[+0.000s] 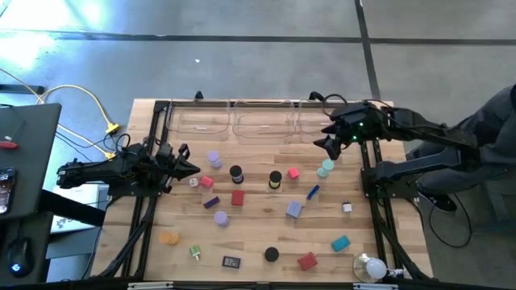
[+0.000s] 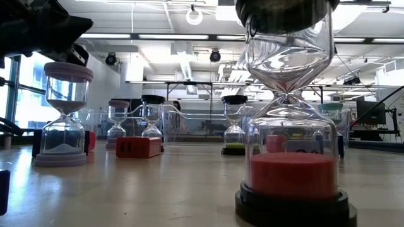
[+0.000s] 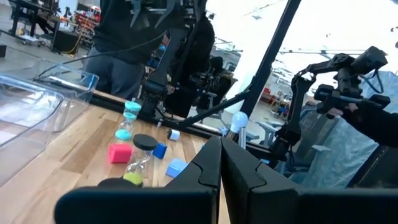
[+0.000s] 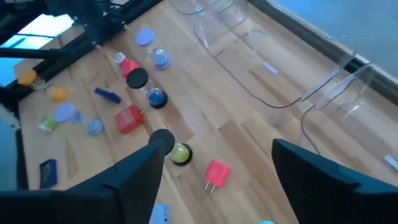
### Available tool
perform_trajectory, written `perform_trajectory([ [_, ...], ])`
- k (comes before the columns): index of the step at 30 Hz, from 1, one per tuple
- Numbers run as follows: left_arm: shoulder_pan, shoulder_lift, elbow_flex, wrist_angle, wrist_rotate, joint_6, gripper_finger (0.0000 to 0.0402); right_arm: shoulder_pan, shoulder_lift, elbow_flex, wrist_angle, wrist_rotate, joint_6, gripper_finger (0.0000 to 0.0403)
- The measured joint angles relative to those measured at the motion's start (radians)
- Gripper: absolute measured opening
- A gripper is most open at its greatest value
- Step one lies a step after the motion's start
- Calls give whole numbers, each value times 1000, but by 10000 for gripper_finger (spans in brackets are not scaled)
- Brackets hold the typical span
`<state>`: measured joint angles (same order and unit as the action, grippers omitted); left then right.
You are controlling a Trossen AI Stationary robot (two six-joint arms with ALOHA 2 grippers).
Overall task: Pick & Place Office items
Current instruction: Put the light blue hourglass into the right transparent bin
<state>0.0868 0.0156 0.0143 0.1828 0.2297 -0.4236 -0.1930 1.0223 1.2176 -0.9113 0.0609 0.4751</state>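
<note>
The office items lie scattered on the wooden table (image 1: 258,234). They include sand timers with round caps, such as a teal one (image 1: 325,167), a black one (image 1: 235,172) and a lavender one (image 1: 214,158). There are also red (image 1: 238,197) and pink (image 1: 293,172) blocks and a blue stick (image 1: 313,192). My right gripper (image 1: 330,147) hangs open above the table's far right part, beside the clear trays. Beyond its open fingers (image 4: 217,149) I see a pink block (image 4: 216,172) and a black-capped timer (image 4: 171,146). My left gripper (image 1: 192,168) waits shut at the left.
Three clear trays (image 1: 262,121) stand along the far edge. A white bulb-like object (image 1: 371,267) sits at the near right corner. In the low view a timer with red sand (image 2: 290,176) stands close by. A person stands beyond the table's right side (image 3: 124,37).
</note>
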Motion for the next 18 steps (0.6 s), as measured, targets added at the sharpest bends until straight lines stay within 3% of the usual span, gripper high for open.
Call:
perform_trajectory([
  [4, 0, 0, 0, 9, -58, 0, 3, -38, 2, 44, -72, -81, -6, 287],
  [9, 0, 0, 12, 44, -120, -15, 35, -75, 56, 122, -283, -83, -11, 283],
  [14, 1, 0, 69, 58, -300, -68, 115, -136, 110, 143, -411, -111, -34, 283],
  [18, 1, 16, 73, 156, -340, -105, 184, -157, 165, 143, -467, -115, -37, 283],
])
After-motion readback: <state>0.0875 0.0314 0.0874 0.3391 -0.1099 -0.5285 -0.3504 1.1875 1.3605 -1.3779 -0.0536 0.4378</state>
